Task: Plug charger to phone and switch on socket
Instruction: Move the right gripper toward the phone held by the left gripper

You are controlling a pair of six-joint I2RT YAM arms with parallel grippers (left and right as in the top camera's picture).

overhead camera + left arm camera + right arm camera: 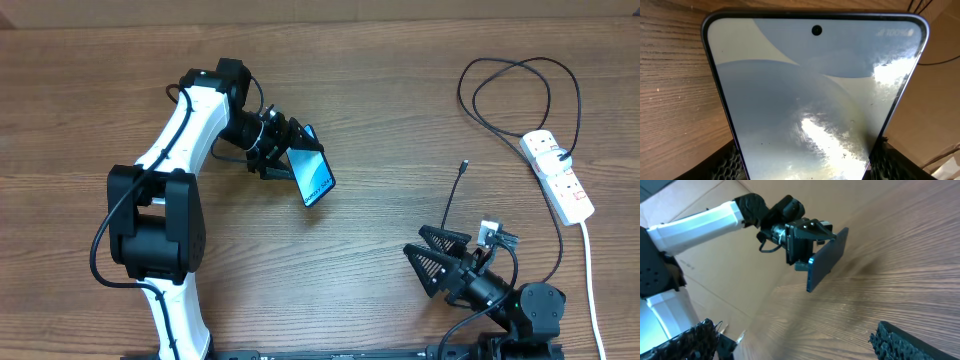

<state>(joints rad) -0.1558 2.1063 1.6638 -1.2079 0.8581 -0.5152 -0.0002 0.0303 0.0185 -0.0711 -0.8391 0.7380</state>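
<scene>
My left gripper is shut on the phone and holds it above the table, tilted, with its blue screen facing up and to the left. In the left wrist view the phone fills the frame between the finger pads. The right wrist view shows the phone edge-on in the left gripper. My right gripper is open and empty near the front edge, as the right wrist view also shows. The charger's black cable ends in a tip just beyond it; its loops lie at the back right. The socket lies at the right.
The socket's white cord runs from the strip toward the front right edge. The left arm's white links stretch across the left side of the wooden table.
</scene>
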